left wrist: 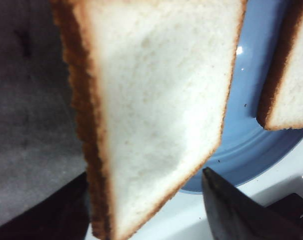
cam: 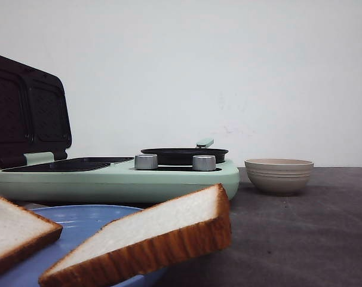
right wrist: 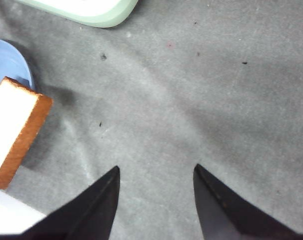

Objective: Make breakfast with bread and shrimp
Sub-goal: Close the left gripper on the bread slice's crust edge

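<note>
Early stage, by my read: nothing on the green breakfast maker (cam: 118, 179) yet, lid up, hot plate bare, small pan on its burner. One bread slice (cam: 151, 236) rests tilted on the blue plate (cam: 88, 218) in front of the maker, left gripper (left wrist: 146, 210) open over it; 2nd slice (cam: 14, 230) lies on the plate. Right gripper (right wrist: 156, 200) spread, empty, over bare mat beside the plate. Beige bowl (cam: 279, 174) right of the maker; shrimp not visible. Room betw. plate and bowl is open.
</note>
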### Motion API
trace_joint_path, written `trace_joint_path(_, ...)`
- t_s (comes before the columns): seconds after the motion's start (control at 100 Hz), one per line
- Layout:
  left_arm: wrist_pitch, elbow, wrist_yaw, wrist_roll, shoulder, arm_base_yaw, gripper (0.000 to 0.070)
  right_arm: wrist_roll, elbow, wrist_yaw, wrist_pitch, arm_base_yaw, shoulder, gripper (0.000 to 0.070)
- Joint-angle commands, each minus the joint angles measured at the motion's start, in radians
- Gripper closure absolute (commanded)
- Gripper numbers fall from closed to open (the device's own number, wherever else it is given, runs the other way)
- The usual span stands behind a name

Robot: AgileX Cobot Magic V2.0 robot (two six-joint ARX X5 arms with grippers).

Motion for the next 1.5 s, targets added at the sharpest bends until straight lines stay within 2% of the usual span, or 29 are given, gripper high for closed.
trace_joint_path(0.0, 0.003, 0.015, 0.004, 0.009, 0.012, -0.004, 0.0396, 0.008, 0.015, -0.004, 0.008, 0.005, 0.006, 0.0414)
trace_joint_path(0.92, 0.022, 0.014, 0.003, 0.010, 0.079, -0.006, 0.0394, 0.008, 0.015, -0.003, 0.008, 0.005, 0.005, 0.0414)
trace_joint_path(0.98, 0.022, 0.014, 0.003, 0.013, 0.081, -0.006, 0.0452, 0.008, 0.015, -0.003, 0.008, 0.005, 0.005, 0.0414)
trace_joint_path(1.08, 0.022, 0.014, 0.003, 0.015, 0.081, -0.006, 0.0700, 0.008, 0.015, -0.003, 0.008, 0.005, 0.005, 0.0414)
trace_joint_path(1.49, 0.015, 0.015, 0.004, 0.016, 0.076, -0.005, 0.0697, 0.008, 0.015, -0.003, 0.010, 0.005, 0.005, 0.0415)
